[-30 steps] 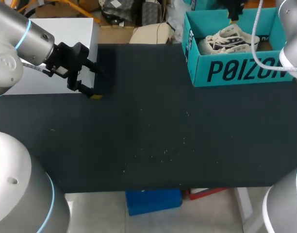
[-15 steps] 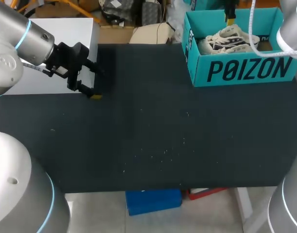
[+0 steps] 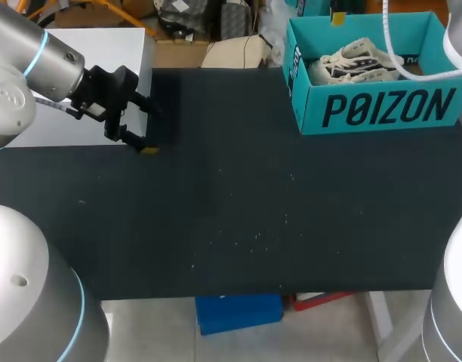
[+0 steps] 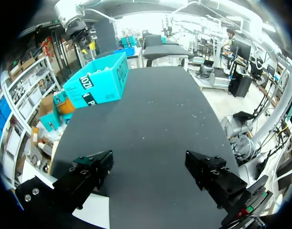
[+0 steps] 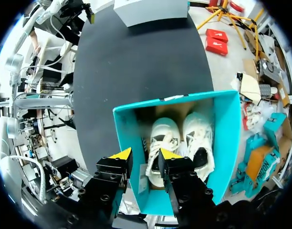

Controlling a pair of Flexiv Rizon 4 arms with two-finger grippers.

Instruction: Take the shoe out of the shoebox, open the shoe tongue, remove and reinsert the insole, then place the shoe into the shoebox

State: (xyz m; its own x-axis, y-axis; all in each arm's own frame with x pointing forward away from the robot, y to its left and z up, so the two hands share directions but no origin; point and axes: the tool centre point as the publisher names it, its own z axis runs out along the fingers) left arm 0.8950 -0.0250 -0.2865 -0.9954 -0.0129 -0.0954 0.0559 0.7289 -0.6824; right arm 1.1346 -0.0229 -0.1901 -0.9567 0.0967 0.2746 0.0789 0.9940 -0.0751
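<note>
The teal shoebox (image 3: 367, 109) stands at a far corner of the dark surface (image 3: 238, 196), with a pair of pale shoes (image 5: 163, 138) lying side by side inside it. The right gripper (image 5: 144, 155) hangs above the shoebox, its yellow tips a little apart and touching nothing. Its fingers hide the near end of one shoe. In the head view this gripper is cut off but for one yellow tip. The left gripper (image 4: 148, 162) sits well away from the shoebox, beside a white box (image 3: 87, 83). Its fingers are spread wide and empty, and both are in sight in its own wrist view.
</note>
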